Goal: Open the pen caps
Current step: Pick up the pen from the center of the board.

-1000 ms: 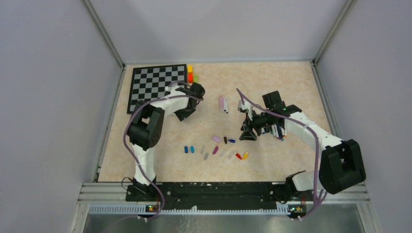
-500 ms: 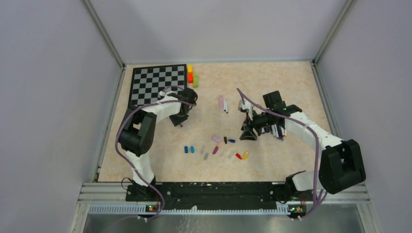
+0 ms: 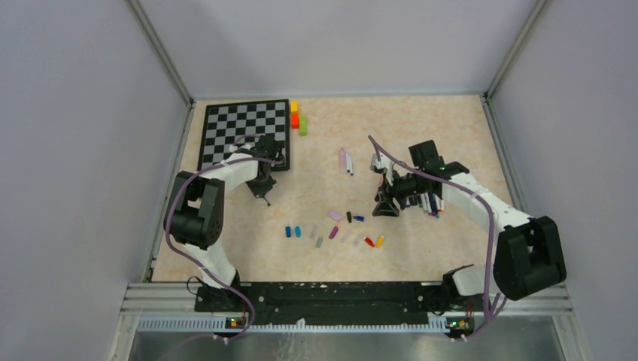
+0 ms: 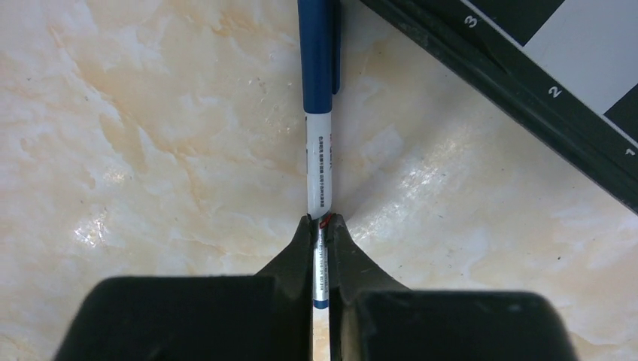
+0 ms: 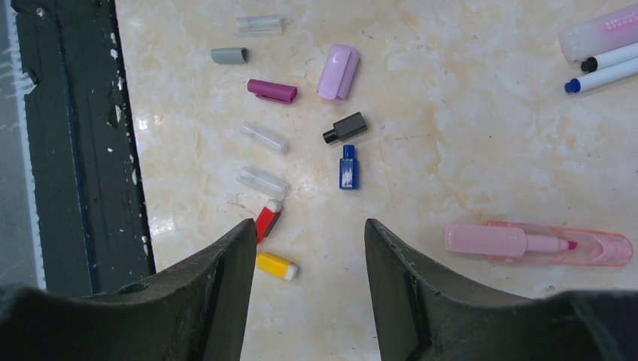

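Left jaws swung away from chessboard (image 3: 233, 128), now pinching blue-capped pen (image 4: 319, 162)

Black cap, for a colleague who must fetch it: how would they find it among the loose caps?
Start at the scatter of loose caps on the table before the right claw. The black cap lies between the wide lilac cap and the small blue cap. It alone is black.

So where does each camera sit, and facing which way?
Top external: high behind the bases, looking down on the table; both arms show.
Left wrist: looks along the left gripper, shut on a blue-capped pen, chessboard alongside.
Right wrist: looks down past the open right gripper at pen caps.
Shared: top and right wrist show those caps.
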